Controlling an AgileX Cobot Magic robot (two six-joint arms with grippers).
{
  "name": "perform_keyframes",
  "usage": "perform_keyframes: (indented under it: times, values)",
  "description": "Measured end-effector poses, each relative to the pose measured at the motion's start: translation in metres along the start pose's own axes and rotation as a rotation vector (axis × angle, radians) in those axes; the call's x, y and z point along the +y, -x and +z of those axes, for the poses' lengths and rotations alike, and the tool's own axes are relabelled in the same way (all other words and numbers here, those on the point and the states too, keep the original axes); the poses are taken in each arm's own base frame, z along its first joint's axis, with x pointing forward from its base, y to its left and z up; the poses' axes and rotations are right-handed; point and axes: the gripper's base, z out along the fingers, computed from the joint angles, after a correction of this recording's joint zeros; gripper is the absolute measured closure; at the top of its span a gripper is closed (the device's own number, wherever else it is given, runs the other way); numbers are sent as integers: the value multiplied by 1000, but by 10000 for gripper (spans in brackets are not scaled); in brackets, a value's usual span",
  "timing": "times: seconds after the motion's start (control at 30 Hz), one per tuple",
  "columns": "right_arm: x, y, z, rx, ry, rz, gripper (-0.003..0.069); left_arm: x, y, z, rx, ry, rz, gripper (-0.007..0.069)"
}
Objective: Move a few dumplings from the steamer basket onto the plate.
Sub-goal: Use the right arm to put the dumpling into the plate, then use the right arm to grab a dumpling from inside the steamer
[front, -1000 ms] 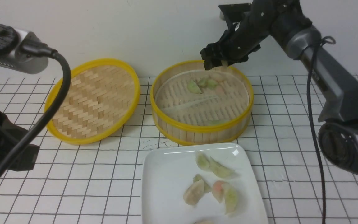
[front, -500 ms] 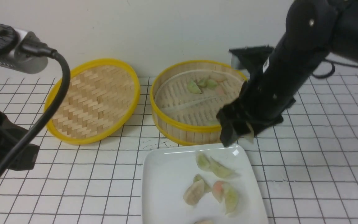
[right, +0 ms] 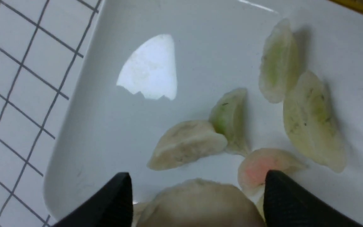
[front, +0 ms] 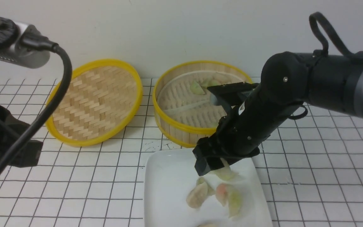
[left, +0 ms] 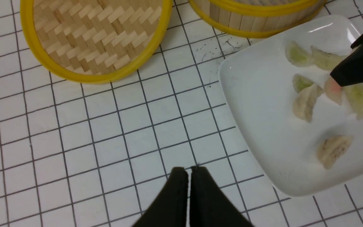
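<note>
Front: the right arm [front: 282,104] slants down across the basket's [front: 181,127] near rim. The right hand [front: 213,167] is low over the plate [front: 165,183] and hides some dumplings [front: 197,195].
Left wrist: the left hand [left: 189,171] is clenched and empty above the worktop [left: 106,126].
Right wrist: the fingers [right: 121,195] are spread wide, released. A beige dumpling [right: 197,205], partly cut off, sits between them over the plate.

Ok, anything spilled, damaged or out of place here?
Only dark scribbly marks on the white gridded tabletop between the round bamboo steamer basket and glossy white plate. No dumplings on the tabletop.
</note>
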Motion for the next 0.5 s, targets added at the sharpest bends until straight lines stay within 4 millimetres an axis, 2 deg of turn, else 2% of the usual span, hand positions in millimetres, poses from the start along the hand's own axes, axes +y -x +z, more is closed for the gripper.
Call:
perform_keyframes:
  times: [0.07, 0.17, 0.27, 0.4, 0.43, 0.47, 0.5]
  values:
    - [1, 6, -5, -16, -7, -19, 74, 0, -1, 0, 6, 2, 0, 631]
    - [3, 17, -16, -56, -28, -52, 49, 0, -1, 0, 13, 5, 0, 631]
    - [-4, 41, -44, -170, -98, -98, 48, 1, -3, 0, 30, 12, 0, 631]
    - [-37, 79, -73, -322, -181, -44, 68, 1, -3, 0, 32, 13, 0, 631]
    - [-48, 89, -76, -347, -197, -27, 72, 1, -3, 0, 32, 13, 0, 631]
    - [-50, 89, -77, -348, -199, -24, 72, 1, -3, 0, 32, 13, 0, 631]
    - [-68, 105, -72, -366, -224, -18, 76, 1, -3, 0, 32, 13, 0, 631]
